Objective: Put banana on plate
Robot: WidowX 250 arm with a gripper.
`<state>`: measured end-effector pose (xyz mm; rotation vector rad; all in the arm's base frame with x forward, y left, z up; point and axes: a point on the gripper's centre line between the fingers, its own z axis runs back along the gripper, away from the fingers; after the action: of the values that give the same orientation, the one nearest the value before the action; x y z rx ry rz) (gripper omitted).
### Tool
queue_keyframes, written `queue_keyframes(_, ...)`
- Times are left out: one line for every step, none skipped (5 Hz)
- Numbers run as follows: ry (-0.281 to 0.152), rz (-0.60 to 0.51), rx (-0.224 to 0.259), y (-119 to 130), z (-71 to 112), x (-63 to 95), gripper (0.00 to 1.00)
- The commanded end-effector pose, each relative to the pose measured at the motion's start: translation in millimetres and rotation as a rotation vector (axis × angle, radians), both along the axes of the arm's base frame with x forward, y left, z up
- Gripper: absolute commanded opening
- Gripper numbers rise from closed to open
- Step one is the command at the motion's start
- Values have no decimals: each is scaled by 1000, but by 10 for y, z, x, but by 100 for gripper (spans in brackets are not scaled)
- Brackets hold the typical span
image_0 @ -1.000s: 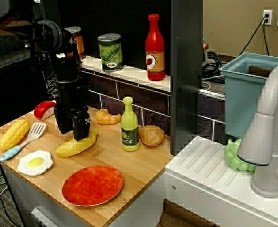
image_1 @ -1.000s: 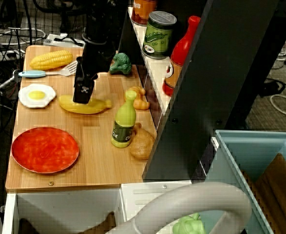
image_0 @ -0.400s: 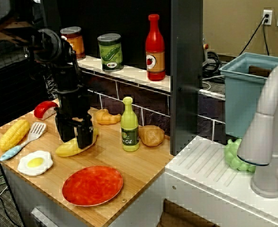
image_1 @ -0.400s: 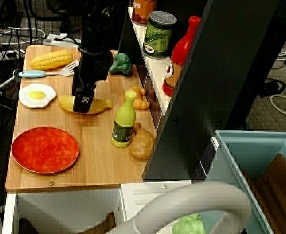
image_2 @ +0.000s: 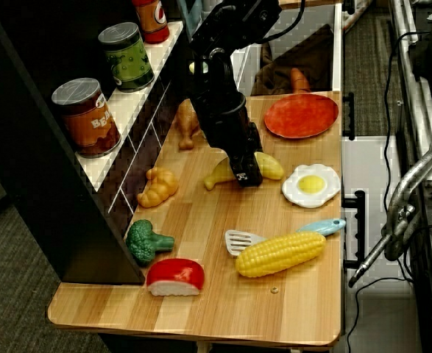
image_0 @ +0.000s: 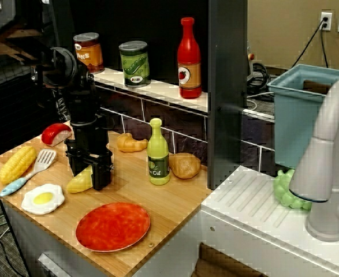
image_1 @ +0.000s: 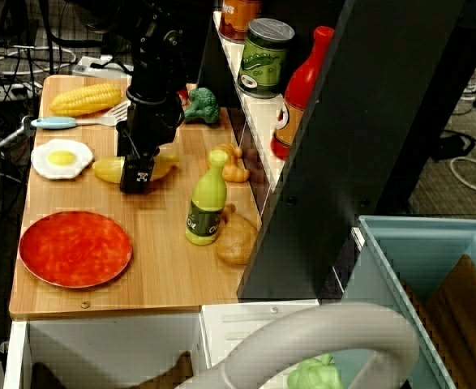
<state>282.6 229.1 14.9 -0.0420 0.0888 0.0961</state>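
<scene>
Tool straddles the banana mid-length, fingers down at the worktop; closed or not, can't tell. Mid-length grab should keep it balanced for carrying to the plate by the front edge.

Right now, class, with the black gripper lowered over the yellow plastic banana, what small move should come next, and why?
Probably close the fingers on the yellow plastic banana. The black gripper is down at board level astride its middle, with yellow showing on both sides. The banana lies on the wooden counter, not on the round red-orange plate. A grip must come before lifting. Whether the fingers already press it is unclear.
</scene>
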Motion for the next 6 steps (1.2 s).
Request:
queue_keyframes(-12,60,-5,57,166,90,0)
queue_keyframes(-16,63,-50,23,457,70,0)
queue_keyframes(-5,48,-88,-9,717,5,0)
queue_keyframes(11,49,-82,-46,772,-62,0)
queue_keyframes(20,30,-68,-154,729,-169,0)
queue_keyframes(24,-6,-69,-300,702,-324,0)
